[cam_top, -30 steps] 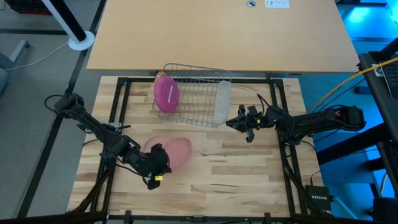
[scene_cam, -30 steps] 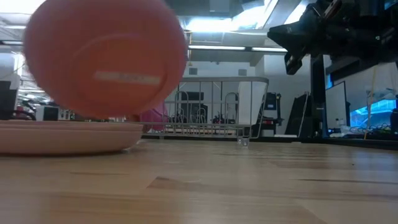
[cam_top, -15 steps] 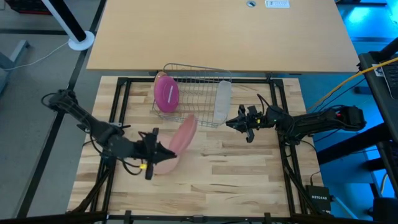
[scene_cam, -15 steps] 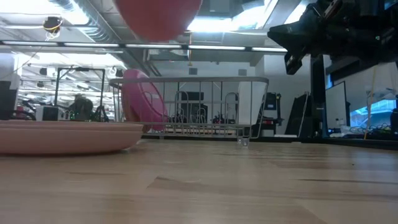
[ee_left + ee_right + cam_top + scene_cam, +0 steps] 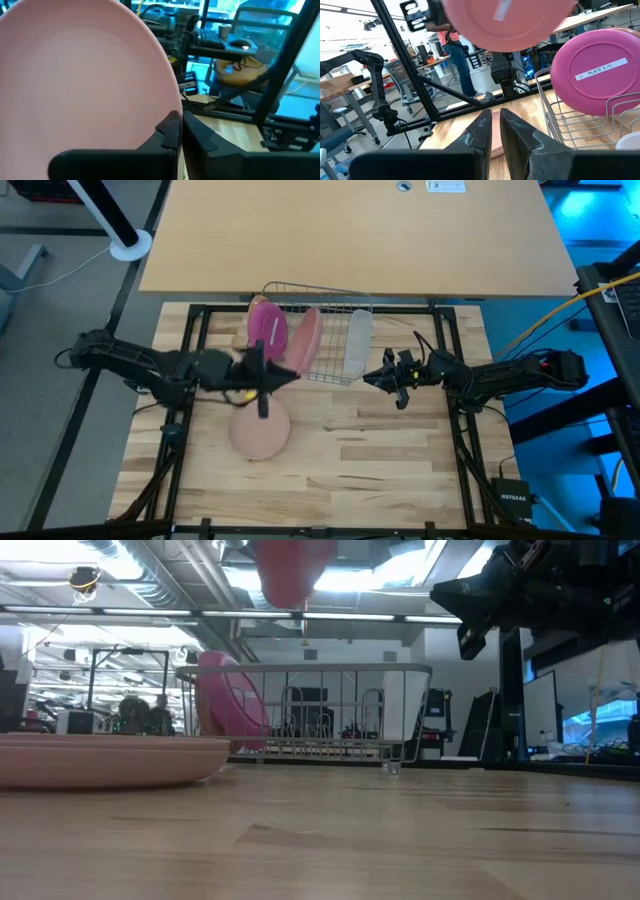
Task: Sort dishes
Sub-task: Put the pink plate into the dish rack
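Left hand grips the pale pink plate on edge above the rack. Right hand, fingers nearly together, waits at 3 o'clock. Next: lower the plate into a slot beside the magenta plate. Another pale pink plate lies on the counter at 6 o'clock.

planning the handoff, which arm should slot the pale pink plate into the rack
Left. Its end effector already grips the pale pink plate, raised on edge over the wire rack. The right end effector waits empty beside it.
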Robot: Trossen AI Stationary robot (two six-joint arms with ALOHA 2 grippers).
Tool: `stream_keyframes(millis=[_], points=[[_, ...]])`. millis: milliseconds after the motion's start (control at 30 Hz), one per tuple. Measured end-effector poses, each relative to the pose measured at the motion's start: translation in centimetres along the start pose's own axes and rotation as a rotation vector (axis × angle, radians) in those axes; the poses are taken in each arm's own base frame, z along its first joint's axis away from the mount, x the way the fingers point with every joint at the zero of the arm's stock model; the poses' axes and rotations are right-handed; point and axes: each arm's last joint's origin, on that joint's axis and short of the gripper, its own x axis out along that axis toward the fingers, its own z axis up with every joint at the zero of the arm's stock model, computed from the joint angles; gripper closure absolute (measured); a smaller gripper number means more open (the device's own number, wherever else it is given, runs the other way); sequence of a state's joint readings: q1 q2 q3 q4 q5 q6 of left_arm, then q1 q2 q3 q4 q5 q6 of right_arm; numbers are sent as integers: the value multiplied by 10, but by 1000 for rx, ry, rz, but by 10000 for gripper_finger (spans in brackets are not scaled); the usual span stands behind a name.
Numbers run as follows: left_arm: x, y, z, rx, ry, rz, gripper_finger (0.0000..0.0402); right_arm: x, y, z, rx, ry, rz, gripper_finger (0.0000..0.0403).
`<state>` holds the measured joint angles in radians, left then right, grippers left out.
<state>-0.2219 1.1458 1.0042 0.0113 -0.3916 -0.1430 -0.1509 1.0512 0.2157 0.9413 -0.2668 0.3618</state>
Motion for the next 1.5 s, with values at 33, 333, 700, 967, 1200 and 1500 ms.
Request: stream_keyframes(millis=[33, 333, 700, 967, 1200, 1500], points=[[3, 8, 1, -13, 3, -1, 401, 0, 0, 0, 0, 0, 0, 358], [19, 77, -5, -114, 34, 58, 401, 0, 0, 0, 0, 0, 0, 358], [17, 135, -58, -395, -173, -34, 401, 0, 0, 0, 0, 0, 0, 358], [10, 148, -92, -550, -131, 22, 401, 0, 0, 0, 0, -3, -9, 358], [8, 148, -95, -587, -178, 1, 401, 0, 0, 0, 0, -3, -11, 358], [8, 150, -97, -605, -174, 28, 401, 0, 0, 0, 0, -4, -11, 358]])
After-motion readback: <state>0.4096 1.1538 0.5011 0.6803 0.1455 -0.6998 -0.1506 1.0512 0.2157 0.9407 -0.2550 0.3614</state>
